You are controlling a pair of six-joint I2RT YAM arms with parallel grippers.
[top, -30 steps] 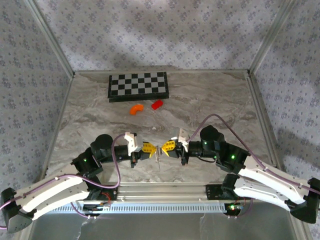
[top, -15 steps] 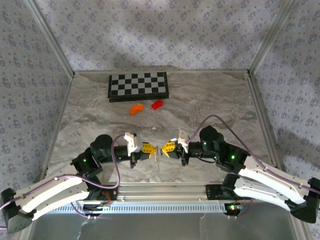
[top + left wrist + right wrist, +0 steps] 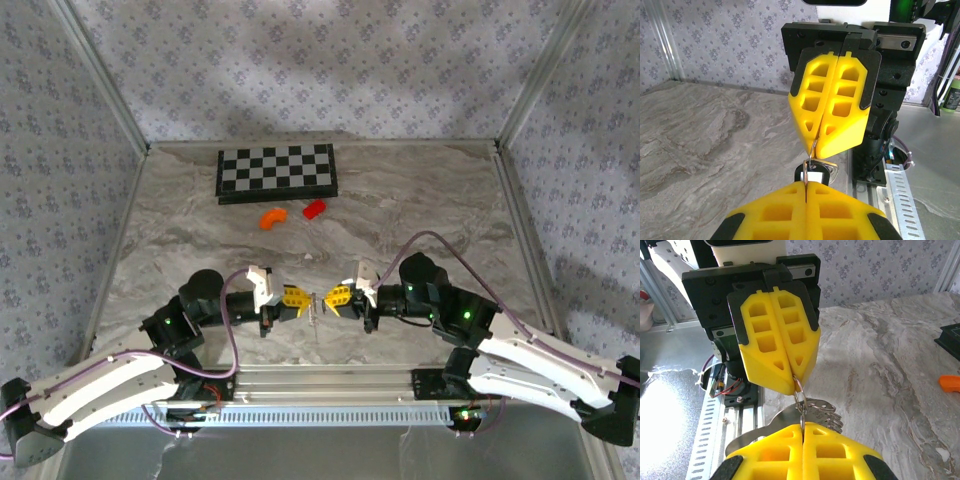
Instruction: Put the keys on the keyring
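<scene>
Left gripper clamps keys, right keyring.

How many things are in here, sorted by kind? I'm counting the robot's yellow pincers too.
Yellow claws: 2, the left claw and the right claw
Checkerboard: 1
Orange curved piece: 1
Red block: 1
Keyring with keys, pinched between both claws: 1
Total: 6
</scene>
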